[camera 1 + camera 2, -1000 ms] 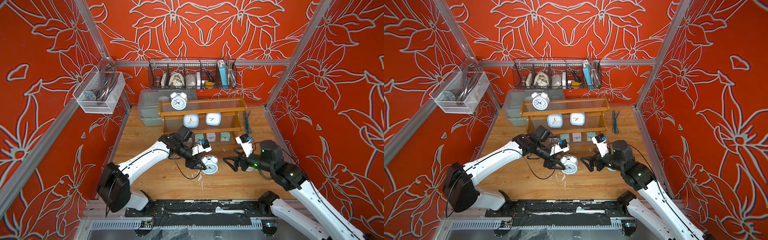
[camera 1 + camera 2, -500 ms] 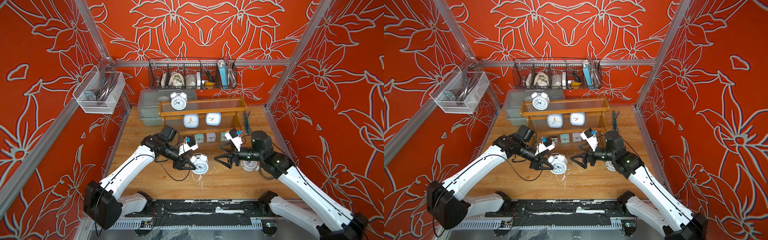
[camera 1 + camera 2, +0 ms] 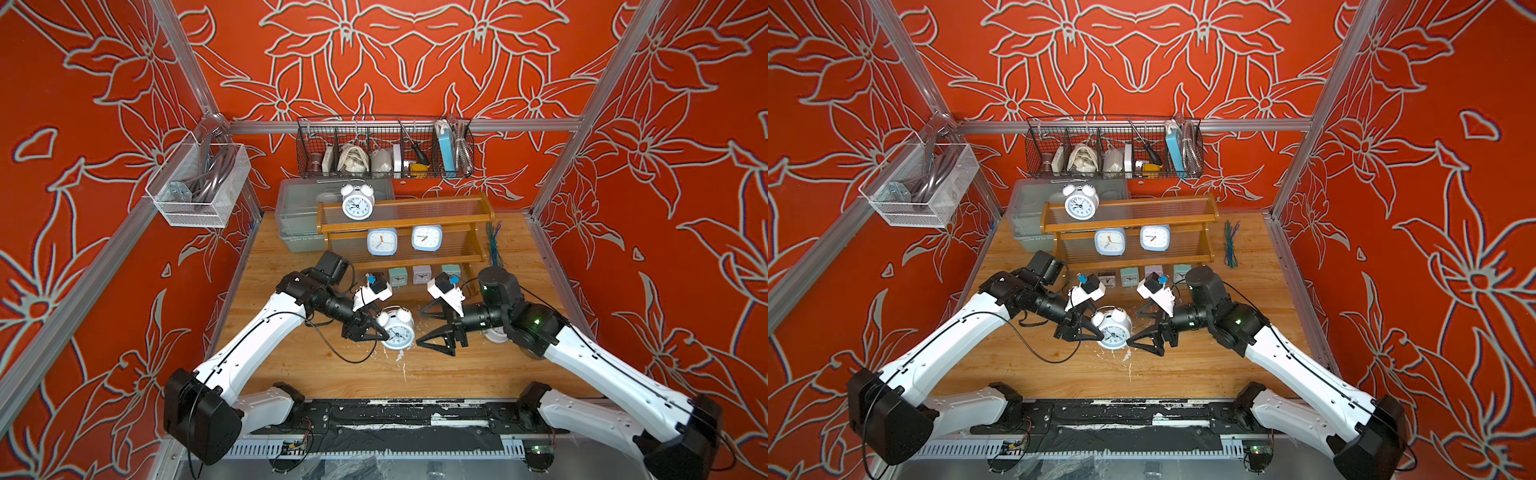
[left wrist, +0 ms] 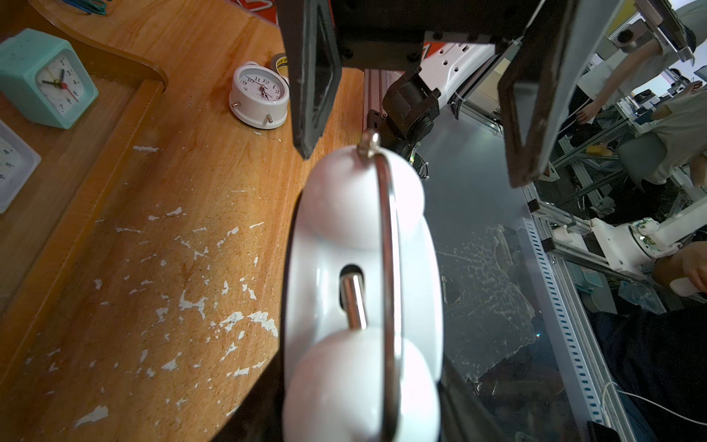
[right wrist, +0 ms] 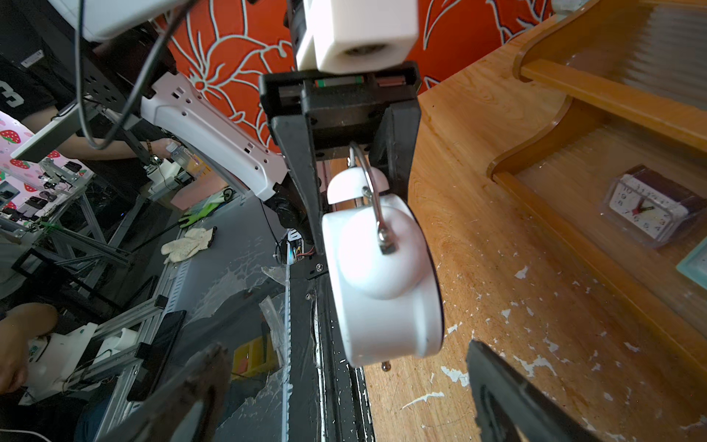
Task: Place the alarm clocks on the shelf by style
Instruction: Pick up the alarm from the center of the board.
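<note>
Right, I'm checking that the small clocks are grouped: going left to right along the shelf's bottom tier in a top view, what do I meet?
dark brown clock → teal clock → pale lilac clock → second teal clock

Three white twin-bell clocks (image 3: 357, 205) (image 3: 398, 330) (image 4: 260, 95), two pale-blue rounded-square clocks (image 3: 382, 242) (image 3: 427, 238), four tiny square clocks (image 3: 1106, 279) (image 3: 397, 276) (image 3: 422, 274) (image 3: 451, 270) and one wooden shelf (image 3: 399, 226) are visible.

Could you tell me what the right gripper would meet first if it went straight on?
Most likely the white bell clock held in the left gripper, directly in front of the open right gripper.
</note>
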